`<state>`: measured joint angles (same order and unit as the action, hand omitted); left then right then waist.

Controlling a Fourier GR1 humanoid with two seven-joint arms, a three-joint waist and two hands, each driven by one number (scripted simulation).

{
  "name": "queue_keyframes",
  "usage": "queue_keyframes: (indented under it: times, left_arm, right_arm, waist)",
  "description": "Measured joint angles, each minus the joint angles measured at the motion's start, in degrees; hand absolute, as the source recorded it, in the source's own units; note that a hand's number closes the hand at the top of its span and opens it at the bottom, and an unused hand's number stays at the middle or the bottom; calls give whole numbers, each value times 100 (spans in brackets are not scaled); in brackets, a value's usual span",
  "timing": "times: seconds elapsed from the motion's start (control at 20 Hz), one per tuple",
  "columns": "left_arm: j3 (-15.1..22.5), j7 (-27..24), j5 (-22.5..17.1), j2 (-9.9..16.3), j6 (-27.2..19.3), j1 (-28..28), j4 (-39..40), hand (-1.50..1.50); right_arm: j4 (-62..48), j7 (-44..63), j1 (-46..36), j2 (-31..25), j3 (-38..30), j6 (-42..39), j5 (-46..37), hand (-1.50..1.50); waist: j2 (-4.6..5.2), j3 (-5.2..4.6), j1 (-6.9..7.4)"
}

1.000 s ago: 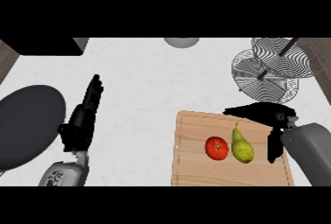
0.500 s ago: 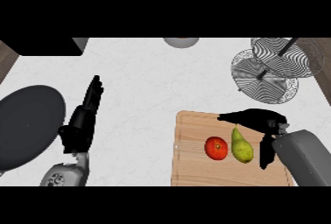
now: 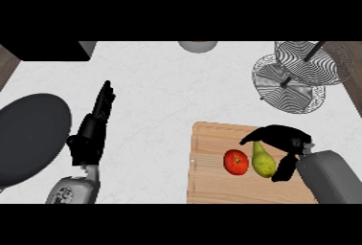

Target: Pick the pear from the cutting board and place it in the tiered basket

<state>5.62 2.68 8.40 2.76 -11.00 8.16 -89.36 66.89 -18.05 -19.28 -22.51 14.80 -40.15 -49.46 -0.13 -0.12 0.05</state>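
A green pear (image 3: 263,160) lies on the wooden cutting board (image 3: 212,186) at the lower right, stem end pointing away from me, beside a red tomato (image 3: 237,161). My right hand (image 3: 286,139) hovers over the pear's far end, open, with fingers arched across its top and thumb (image 3: 283,168) down along its right side. The wire tiered basket (image 3: 297,76) stands at the upper right, apart from the board. My left hand (image 3: 94,125) rests open at the left, fingers straight and pointing away.
A large dark round pan or plate (image 3: 28,134) sits at the far left edge. A grey bowl (image 3: 198,46) shows at the top centre. A dark block (image 3: 42,50) fills the top left corner. White counter lies between board and basket.
My right hand has moved left and slightly down, from over the board's right part to over the pear's far end. The pear, tomato and left hand have not moved.
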Motion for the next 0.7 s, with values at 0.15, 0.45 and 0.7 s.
queue_keyframes:
  times: [0.15,0.45,0.7]
  left_arm:
    - [-9,-96,18,-31,20,2,92,0]
    - [-78,-226,17,-40,63,-20,207,0]
    - [-112,-112,26,-7,47,-85,75,0]
  right_arm:
    - [-325,-290,-137,107,-44,545,-199,150]
    - [-59,-522,82,166,69,1327,-652,150]
    - [363,-19,414,-195,282,2100,-1476,150]
  waist:
    - [-10,-10,19]
    - [-21,-14,6]
    - [-36,-2,-48]
